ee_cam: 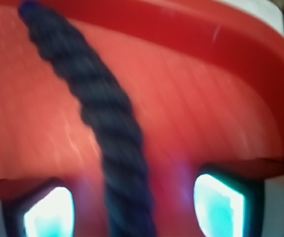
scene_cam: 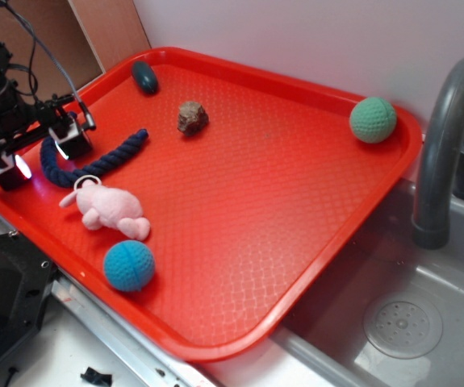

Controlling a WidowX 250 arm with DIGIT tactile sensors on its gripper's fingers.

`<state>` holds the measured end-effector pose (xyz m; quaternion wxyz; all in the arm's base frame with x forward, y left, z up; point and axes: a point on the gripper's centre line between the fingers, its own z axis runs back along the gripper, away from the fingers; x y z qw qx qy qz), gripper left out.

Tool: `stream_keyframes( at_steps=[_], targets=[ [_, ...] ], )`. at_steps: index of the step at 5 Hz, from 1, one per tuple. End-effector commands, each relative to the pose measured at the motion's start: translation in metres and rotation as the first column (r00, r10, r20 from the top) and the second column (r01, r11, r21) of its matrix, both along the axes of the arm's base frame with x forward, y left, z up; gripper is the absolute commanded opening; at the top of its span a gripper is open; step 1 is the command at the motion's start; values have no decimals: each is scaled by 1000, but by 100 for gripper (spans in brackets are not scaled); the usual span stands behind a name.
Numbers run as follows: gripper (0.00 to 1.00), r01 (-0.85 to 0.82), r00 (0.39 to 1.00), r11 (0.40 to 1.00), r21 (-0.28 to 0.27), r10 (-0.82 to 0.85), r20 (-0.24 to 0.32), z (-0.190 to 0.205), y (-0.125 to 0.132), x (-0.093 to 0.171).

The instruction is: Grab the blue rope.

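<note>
Wrist view: blue rope [ee_cam: 107,123] runs between my jaws, which stand wide apart with nothing held. Exterior view: blue rope [scene_cam: 94,157] lies curved at the tray's [scene_cam: 296,201] far-left corner, gripper [scene_cam: 39,153] straddling it. I should lower squarely, then close. Contact unclear; wrist picture blurred.

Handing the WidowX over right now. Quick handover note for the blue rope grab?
Tool: open, one finger on each side of the blue rope, not closed on it.
Blue rope: lying curved at the left end of the red tray, next to the pink plush toy.
Done: tool lined up over the rope.
Left: close on the rope and lift.
</note>
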<state>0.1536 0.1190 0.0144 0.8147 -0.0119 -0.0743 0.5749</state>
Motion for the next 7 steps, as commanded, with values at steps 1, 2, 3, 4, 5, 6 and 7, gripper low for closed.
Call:
stream_keyframes(
  at_steps=[1,2,3,4,5,6,7],
  targets=[
    [0,36,999,999,-13,-36,-29,-11,-10,-11],
    [0,44,998,999,-33,-45,-50,-13,-10,-11],
    [0,41,997,999,-14,-42,-71,-14,-9,-11],
    [0,82,991,997,-2,-81,-104,-12,-7,-8],
    [0,172,978,985,24,-168,-121,11,-9,-2],
    [0,325,944,944,51,-321,-81,61,-25,9],
    [0,497,867,868,12,-496,-44,107,-49,22]
  ],
)
